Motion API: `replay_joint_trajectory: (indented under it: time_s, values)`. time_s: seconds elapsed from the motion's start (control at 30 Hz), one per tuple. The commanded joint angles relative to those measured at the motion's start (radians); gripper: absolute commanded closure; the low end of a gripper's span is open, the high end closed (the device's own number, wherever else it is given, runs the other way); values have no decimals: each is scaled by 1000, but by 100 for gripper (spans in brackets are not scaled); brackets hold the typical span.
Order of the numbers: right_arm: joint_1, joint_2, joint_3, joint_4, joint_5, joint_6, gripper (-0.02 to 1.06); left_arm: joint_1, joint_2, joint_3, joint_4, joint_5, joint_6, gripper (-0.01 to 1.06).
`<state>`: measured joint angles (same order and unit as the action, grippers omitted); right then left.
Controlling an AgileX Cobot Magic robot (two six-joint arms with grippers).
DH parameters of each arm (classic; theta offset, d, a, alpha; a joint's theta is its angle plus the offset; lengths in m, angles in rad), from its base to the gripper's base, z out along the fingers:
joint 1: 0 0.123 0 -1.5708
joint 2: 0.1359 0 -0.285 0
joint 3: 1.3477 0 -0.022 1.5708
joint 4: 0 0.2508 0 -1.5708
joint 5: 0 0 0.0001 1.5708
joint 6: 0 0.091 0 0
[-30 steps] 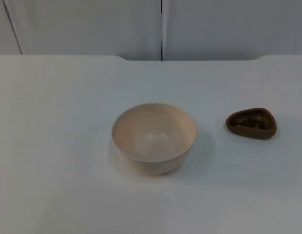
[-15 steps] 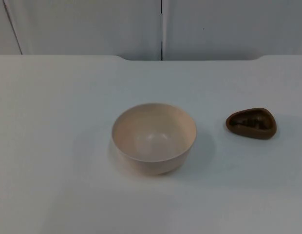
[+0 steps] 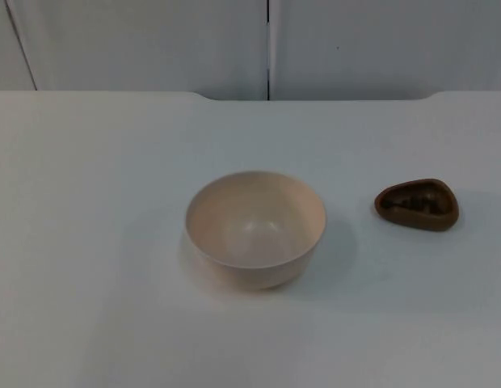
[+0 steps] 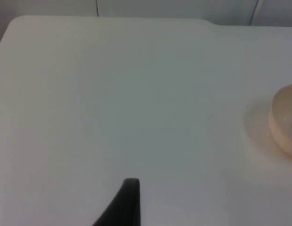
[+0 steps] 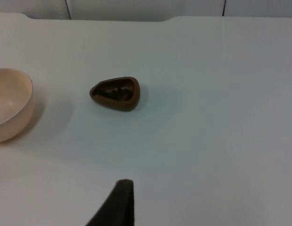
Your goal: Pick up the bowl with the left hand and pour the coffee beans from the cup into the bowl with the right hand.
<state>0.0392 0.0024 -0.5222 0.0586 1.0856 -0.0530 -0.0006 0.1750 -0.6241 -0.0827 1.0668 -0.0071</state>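
Top view: a white table top (image 3: 97, 242) spans the frame and ends at a grey partition wall (image 3: 153, 44) along the upper edge. A round, cream-coloured plastic bowl (image 3: 254, 229) stands upright just below the centre of the frame, its inside bare. To its right, well apart from it, sits a small brown cup with a rounded triangular rim (image 3: 417, 204), upright, holding dark coffee beans (image 3: 417, 200).

Left wrist view: the left gripper (image 4: 129, 197) hangs above bare table top, with one black fingertip showing. How far its fingers are spread cannot be told, and nothing is seen in its hold. Part of the cream bowl's rim (image 4: 283, 120) is visible, well apart from the fingertip. The partition wall (image 4: 174, 8) lies beyond the table's far edge.

Right wrist view: the right gripper (image 5: 121, 200) hangs above bare table top, one black fingertip showing. Its finger spread cannot be told, and nothing is seen in its hold. The brown cup (image 5: 115, 93) with beans (image 5: 117, 92) stands beyond it, beside the cream bowl (image 5: 10, 106).
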Motion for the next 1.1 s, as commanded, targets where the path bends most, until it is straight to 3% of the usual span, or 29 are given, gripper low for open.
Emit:
replay_joint_trajectory:
  time_s: [0.0, 0.47, 0.8, 1.07]
  values:
    - [-7, -2, 7, -1, -6, -3, -1, 1, 37, -20, -14, -10, -8, 0]
    - [-7, -2, 7, -1, -6, -3, -1, 1, 228, -41, -64, -74, -23, 0]
    - [-7, -2, 7, -1, -6, -3, -1, 1, 398, -107, -208, -129, 113, 0]
    - [-7, -2, 7, -1, -6, -3, -1, 1, 530, -205, -232, -149, 179, 0]
